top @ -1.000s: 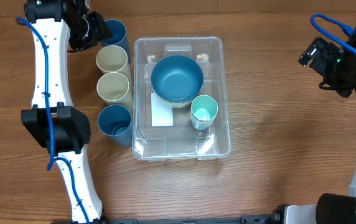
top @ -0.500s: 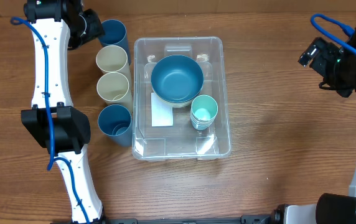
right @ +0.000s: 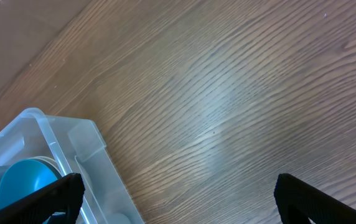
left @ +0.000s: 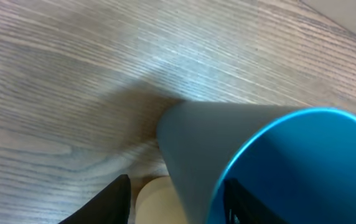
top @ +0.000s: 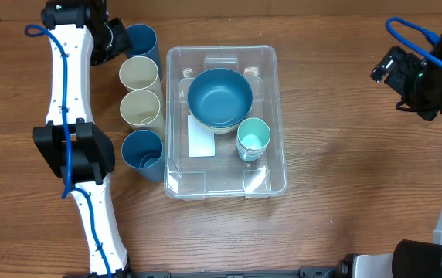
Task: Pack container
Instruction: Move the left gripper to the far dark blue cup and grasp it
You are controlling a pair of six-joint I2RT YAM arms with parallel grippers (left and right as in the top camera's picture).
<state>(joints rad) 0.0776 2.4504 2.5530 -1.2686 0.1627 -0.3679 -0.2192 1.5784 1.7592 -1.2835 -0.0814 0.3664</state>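
Note:
The clear container [top: 280, 116] stands mid-table and holds a blue bowl [top: 219, 96], a teal cup [top: 253, 137] and a white label [top: 199, 137]. Left of it runs a column of cups: a dark blue cup [top: 141, 40] at the top, two cream cups [top: 139, 74] [top: 141, 107], then another blue cup [top: 143, 148]. My left gripper [top: 117, 38] is at the top blue cup. In the left wrist view it [left: 177, 186] straddles that blue cup's [left: 240, 143] wall, one finger inside and one outside, with a gap showing. My right gripper [right: 178, 193] hangs open over bare wood.
The right arm [top: 426, 77] is at the far right edge, well away from the container's corner [right: 47, 134]. Wooden table [top: 360, 177] surrounds everything. A cream cup [left: 153, 199] shows just beyond the left gripper's outer finger.
The left arm has shifted slightly to the right and its jaws have narrowed a little around the cup's wall. The cups, the container and the right arm have not moved.

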